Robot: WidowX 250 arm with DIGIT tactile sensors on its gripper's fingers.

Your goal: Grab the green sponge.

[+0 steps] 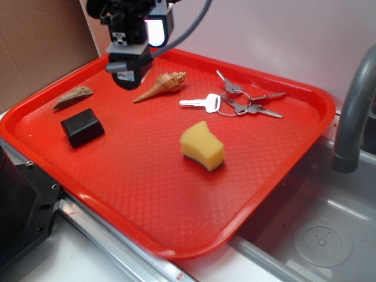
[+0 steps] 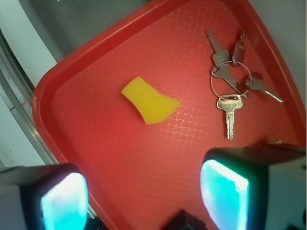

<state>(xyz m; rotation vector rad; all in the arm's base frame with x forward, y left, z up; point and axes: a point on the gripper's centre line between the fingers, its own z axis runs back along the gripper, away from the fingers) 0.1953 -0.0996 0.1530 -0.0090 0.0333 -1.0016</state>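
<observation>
Tray: a red plastic tray with a textured floor is seen set at the edge of a grey sink; everything listed below lies on it.
Sponge: it is found near the middle of the tray, yellow face up, with a thin dark layer showing along its bottom edge; nothing is touching it. In the wrist view the sponge is seen as a yellow shape with pinched sides, lying left of the keys and well apart from the fingers.
Gripper: it is held above the far left part of the tray, between the wood piece and the shell, well away from the sponge.
Jaws: they are seen apart in the wrist view, with bare tray floor showing between the two fingers; nothing is held.
Keys: a bunch on a ring is spread out at the far right part of the tray, beyond the sponge.
Shell: a tan spiral shell is laid just right of the gripper.
Block: a black block is placed at the left of the tray.
Wood piece: it is seen behind the block, near the tray's left rim.
Faucet: a grey spout is seen at the right edge, above the sink.
</observation>
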